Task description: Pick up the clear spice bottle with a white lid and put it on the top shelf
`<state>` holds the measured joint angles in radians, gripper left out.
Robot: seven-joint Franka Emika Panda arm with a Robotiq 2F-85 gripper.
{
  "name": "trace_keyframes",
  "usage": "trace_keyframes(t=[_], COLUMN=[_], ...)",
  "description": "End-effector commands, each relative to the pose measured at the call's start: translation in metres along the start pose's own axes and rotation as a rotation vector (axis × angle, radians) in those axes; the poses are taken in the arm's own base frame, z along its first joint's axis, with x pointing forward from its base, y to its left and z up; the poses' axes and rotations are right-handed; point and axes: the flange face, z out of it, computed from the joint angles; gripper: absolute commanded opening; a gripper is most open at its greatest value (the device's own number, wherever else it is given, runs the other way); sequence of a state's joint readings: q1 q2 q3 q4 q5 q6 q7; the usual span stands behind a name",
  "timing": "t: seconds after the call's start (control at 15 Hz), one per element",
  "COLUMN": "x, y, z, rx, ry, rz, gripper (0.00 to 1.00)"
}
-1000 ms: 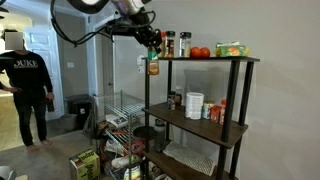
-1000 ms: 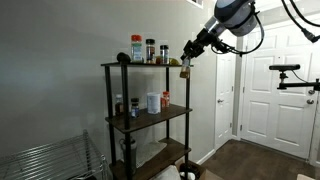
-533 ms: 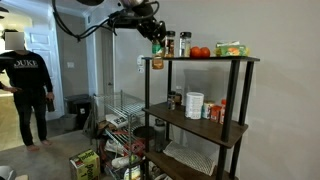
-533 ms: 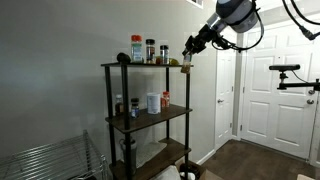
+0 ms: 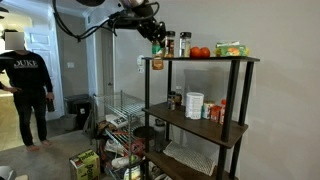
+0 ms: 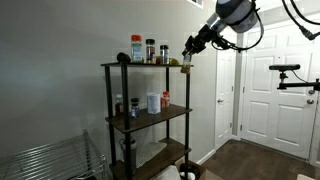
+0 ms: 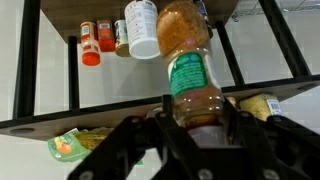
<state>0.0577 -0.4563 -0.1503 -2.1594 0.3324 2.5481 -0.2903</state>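
Black two-finger gripper closed partway round slim clear spice bottle with green label and orange contents. Fingers press either side of it. White lid visible between fingers. In both exterior views bottle hangs beneath gripper, at end of top dark-brown shelf board; contact with board cannot tell. Just beyond gripper, on board: dark-lidded jars. Farther along: red round fruits, green box. Below gripper: wide white canister on lower board.
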Motion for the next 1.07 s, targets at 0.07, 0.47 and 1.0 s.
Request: trace_keyframes(t=[0.07, 0.47, 1.0], x=[0.015, 0.069, 0.117], y=[-0.009, -0.024, -0.008], z=[0.005, -0.006, -0.006], rx=[0.018, -0.037, -0.122], ry=[-0.002, 0.007, -0.004], rz=[-0.009, -0.082, -0.088], gripper=[0.21, 0.21, 0.21])
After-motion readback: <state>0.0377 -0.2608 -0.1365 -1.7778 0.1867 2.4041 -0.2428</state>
